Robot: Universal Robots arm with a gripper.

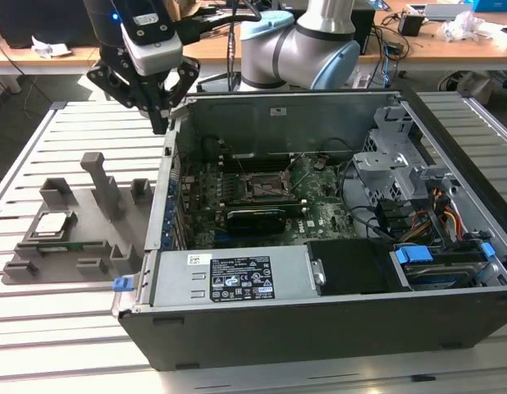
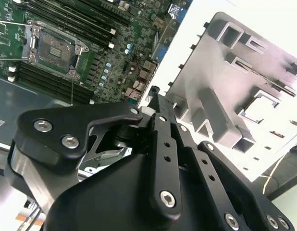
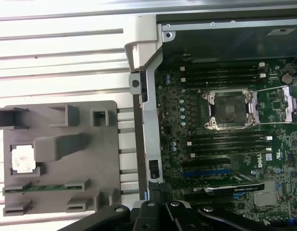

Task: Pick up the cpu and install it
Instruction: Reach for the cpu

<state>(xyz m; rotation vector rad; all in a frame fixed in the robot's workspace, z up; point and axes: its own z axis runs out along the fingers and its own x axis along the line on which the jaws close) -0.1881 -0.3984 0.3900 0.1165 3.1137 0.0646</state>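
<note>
Fingers [image 1: 160, 115] pressed together, gripping nothing. The first wrist view shows the cpu [image 3: 22, 159] well apart from them in the grey tray [image 3: 62, 192]; the second wrist view shows the bare socket [image 2: 55, 48] beyond my fingertips.

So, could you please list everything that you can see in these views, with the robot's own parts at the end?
cpu: one, silver-grey, lying in a pocket of the tray.
tray: one, grey, on the table, at the exterior view's left of the case.
green strip: one, in a slot of the tray.
case: one, black and grey, open, on the table.
motherboard: one, green, inside the case.
socket: one, black with a metal frame, on the motherboard, no chip in it.
table: one, pale, slatted.
arm: one, silver-grey with light blue caps, behind the case.
gripper: one, black, above the case's wall on the tray side, apart from the cpu.
</note>
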